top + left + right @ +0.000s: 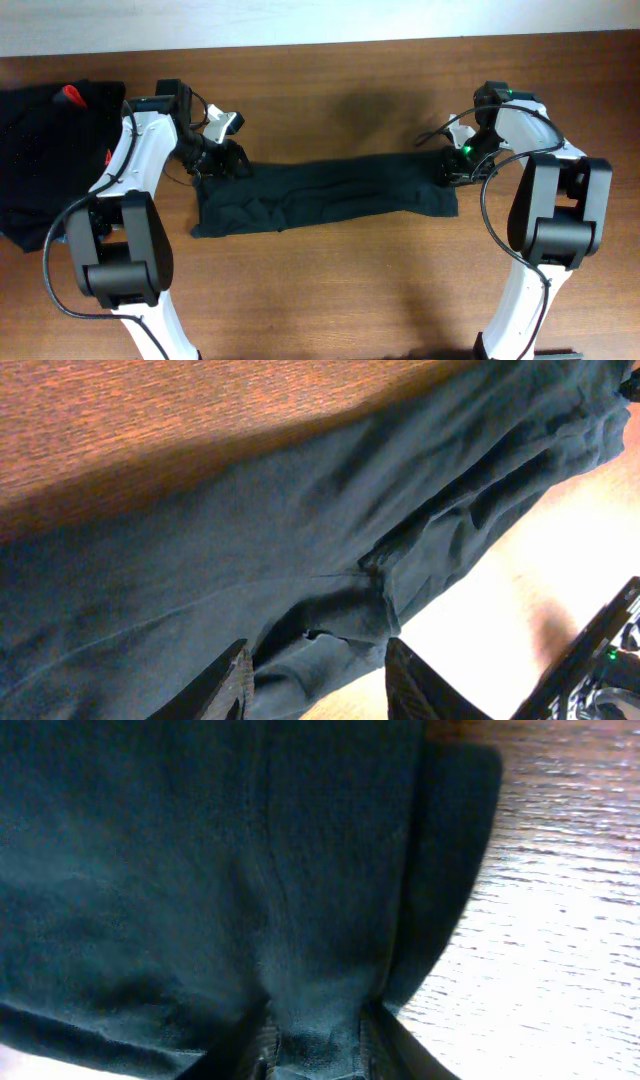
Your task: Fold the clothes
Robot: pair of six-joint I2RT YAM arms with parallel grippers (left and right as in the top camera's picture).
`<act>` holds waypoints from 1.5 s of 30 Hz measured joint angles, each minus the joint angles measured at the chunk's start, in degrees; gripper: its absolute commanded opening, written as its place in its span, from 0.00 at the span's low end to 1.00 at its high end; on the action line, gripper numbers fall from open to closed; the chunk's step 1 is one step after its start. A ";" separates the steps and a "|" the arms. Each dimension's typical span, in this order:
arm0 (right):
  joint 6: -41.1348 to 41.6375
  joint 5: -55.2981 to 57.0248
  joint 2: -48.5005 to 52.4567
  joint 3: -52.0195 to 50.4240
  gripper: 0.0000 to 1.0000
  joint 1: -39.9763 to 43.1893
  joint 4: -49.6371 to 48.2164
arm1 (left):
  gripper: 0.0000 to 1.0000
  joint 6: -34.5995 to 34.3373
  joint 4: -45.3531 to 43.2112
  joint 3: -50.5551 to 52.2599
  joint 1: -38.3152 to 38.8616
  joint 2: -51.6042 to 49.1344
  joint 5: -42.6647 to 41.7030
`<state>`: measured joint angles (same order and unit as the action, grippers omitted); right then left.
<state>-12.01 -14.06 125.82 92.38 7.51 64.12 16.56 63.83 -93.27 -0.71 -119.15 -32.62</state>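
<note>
Over at the far left corner of the tabletop sits a heap of black clothes with a bit of red showing on top, well apart from the work. The left gripper is raised above the left end of the black garment, which lies as a long narrow band across the middle of the tabletop, nearer the far edge than the near one. From its wrist view the left fingers stand partly apart with nothing between them, the cloth lying below. The cloth looks rumpled near that end and smoother toward the right. At the right end, the right gripper is still part open at the garment, and the fabric fills the narrow gap between its fingers. I'd say the step in hand is taking hold of the right end of the band with the right gripper, while the left hovers empty. To do it well, the left side should have every layer in its bite, not just the top one, before anything lifts. Both ends should then rise together with an even, gentle pull, so the creases near the left flatten out without the edges skewing. A lopsided tug would likely drag the band crooked or slip the cloth out of the looser grip.
</note>
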 measured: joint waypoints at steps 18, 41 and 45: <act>2.34 2.49 -0.63 0.02 0.63 1.01 -1.99 | 0.53 -0.02 2.60 0.02 0.00 0.00 5.51; 1.86 -7.91 -2.75 -4.13 0.71 4.72 -4.07 | 0.53 -0.02 2.62 0.02 0.00 0.00 5.68; 1.95 -8.35 -3.13 -5.64 0.33 3.21 -7.30 | 0.53 -0.02 2.60 0.00 0.00 0.00 5.68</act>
<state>-10.07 -22.41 122.69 86.74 10.72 56.82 16.53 66.43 -93.27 -0.71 -119.15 -26.94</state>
